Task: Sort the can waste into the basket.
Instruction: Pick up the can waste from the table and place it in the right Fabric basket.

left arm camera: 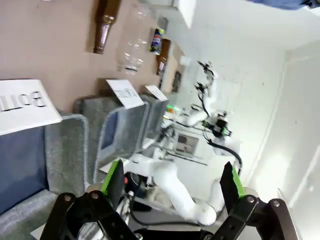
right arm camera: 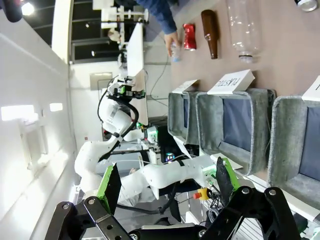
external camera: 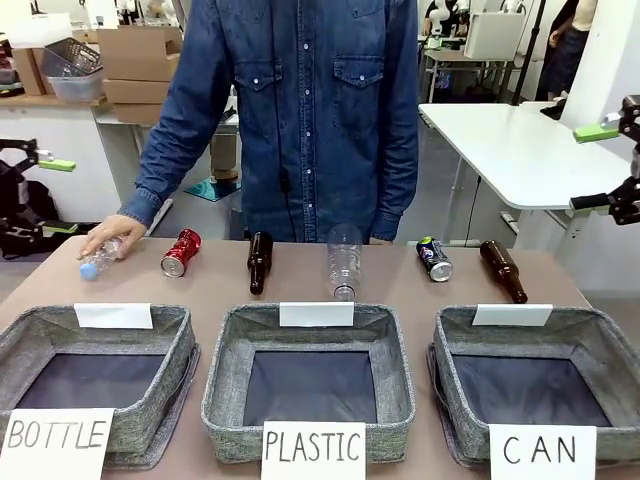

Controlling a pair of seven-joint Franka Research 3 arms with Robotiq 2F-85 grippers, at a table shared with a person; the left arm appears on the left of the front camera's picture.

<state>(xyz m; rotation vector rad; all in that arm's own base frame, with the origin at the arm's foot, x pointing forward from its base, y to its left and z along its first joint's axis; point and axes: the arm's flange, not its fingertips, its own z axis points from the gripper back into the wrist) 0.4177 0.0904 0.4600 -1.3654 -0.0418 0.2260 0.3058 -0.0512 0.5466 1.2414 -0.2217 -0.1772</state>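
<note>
The dented red can [external camera: 181, 252] [right arm camera: 189, 36] lies at the table's far left. The dark blue can [external camera: 434, 258] [left arm camera: 157, 41] [right arm camera: 306, 4] lies at the far right, just beyond the grey basket signed "CAN" [external camera: 455, 335] [right arm camera: 290, 107], which holds nothing. My left gripper [external camera: 50, 197] [left arm camera: 172, 180] hangs open off the table's left side. Beyond the right edge my right gripper [external camera: 595, 166] [right arm camera: 166, 182] is open too. Both stand far from the cans, with nothing between their fingers.
A person in a denim shirt stands at the far side, one hand [external camera: 112, 235] on a small clear bottle [external camera: 98, 260]. Two brown bottles [external camera: 259, 262] [external camera: 503, 270] and a clear plastic bottle [external camera: 344, 262] share the row. Baskets signed "BOTTLE" [external camera: 170, 330] and "PLASTIC" [external camera: 395, 335] stand in front.
</note>
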